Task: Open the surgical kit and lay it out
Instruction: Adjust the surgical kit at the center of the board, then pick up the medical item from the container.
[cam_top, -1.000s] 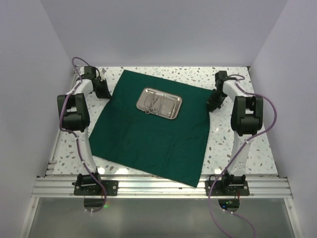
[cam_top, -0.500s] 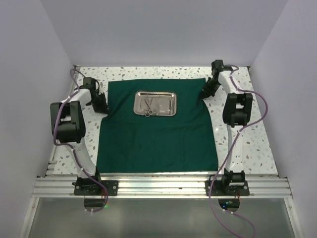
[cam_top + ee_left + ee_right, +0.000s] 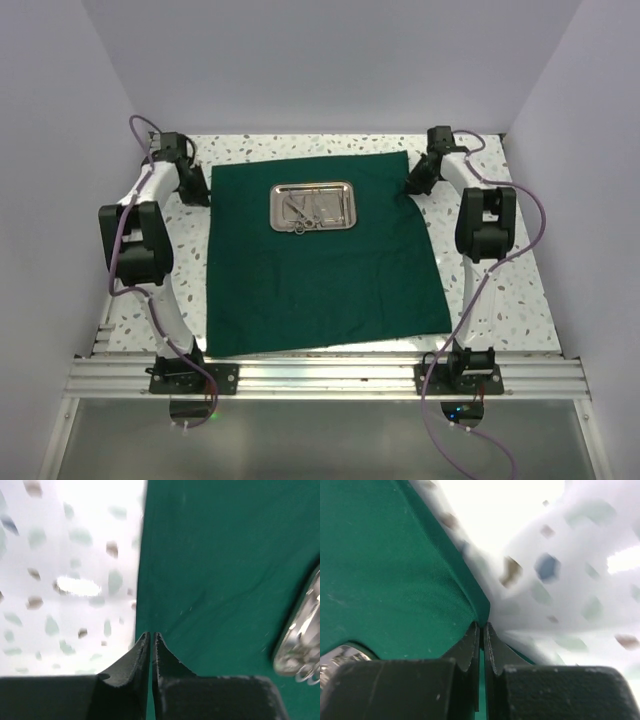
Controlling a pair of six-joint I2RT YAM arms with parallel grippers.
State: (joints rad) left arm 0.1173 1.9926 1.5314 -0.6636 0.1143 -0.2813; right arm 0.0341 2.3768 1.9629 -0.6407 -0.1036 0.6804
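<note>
My right fingers (image 3: 496,652) pinch the cloth (image 3: 320,270) near the bench's (image 3: 500,290) far edge; an uneven tug could bunch it and jolt the tray (image 3: 312,205).

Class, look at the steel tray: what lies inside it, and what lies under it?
Inside the tray lie slim silver instruments, some with ring handles. Under it is the green cloth, spread on the table. Whether anything lies between tray and cloth is hidden.

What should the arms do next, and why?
Probably let go and lift off: the cloth lies spread flat under the tray, the right gripper pinches its far corner, and the left gripper sits shut at its left edge.
</note>
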